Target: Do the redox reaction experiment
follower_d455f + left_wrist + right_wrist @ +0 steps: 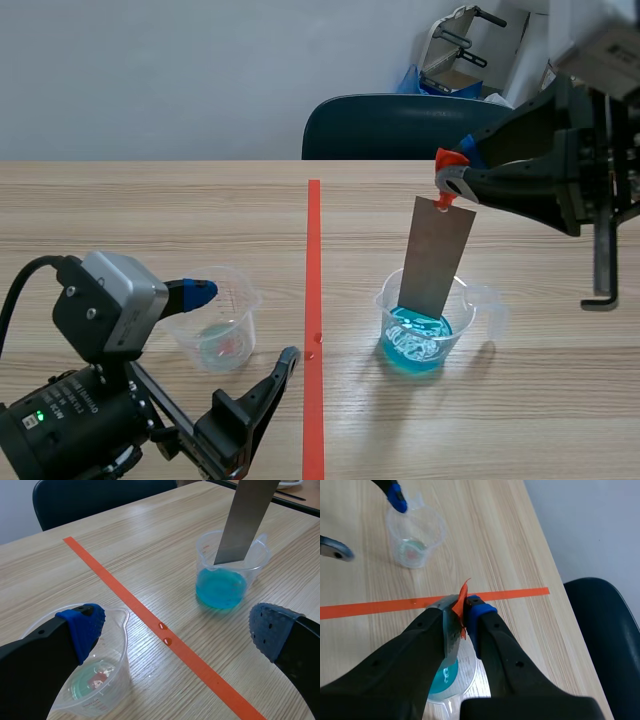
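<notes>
**Metal strip just above the blue stuff**

Right gripper (455, 180) is clamping the metal strip (438, 255) by its top end, with the lower end sitting in the blue-liquid beaker (420, 330) on the desk's (150, 200) right half. Left gripper (175, 627) is hanging wide open beside the clear cup (95, 680), toward the desk's near-left corner.

counter: light wood-grain counter (150, 210), takes up most of the scene view
tape line: orange-red tape line (314, 260) running straight up the middle of the counter, away from the robot
drops: two tiny wet drops (162, 626) sitting on the tape line, close together
chair: dark blue plastic chair (400, 125) behind the far edge of the counter, a bit right of the tape line
wall: plain pale grey wall (150, 70) at the back
corner junk: pile of clutter (460, 55) beyond the chair, looks like a cardboard box and something blue, can't really tell more
</notes>
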You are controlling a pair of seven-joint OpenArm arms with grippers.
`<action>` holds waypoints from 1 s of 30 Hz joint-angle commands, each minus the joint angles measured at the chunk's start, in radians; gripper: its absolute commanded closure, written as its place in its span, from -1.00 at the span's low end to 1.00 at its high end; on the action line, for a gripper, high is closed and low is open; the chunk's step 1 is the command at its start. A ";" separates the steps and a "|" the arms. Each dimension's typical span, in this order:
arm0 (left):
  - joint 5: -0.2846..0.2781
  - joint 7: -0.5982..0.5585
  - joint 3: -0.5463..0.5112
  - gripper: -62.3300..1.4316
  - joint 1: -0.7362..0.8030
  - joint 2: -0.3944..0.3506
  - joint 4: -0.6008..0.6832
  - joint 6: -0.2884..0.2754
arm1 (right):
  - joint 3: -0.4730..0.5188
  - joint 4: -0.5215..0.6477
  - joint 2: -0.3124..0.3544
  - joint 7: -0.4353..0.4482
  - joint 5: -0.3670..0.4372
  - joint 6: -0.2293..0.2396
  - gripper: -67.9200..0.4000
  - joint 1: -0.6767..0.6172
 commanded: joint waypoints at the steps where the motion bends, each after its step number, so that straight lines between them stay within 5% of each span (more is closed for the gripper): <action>1: -0.002 -0.014 0.003 -0.99 -0.003 0.010 0.014 -0.002 | 0.031 0.023 0.035 -0.002 0.038 0.006 0.96 0.011; 12: -0.002 -0.014 0.003 -0.99 -0.003 0.010 0.014 -0.002 | 0.147 0.124 0.135 -0.112 0.246 0.006 0.96 0.011; 30: -0.002 -0.014 0.003 -0.99 -0.003 0.010 0.014 -0.002 | 0.162 0.126 0.135 -0.127 0.271 0.006 0.96 0.011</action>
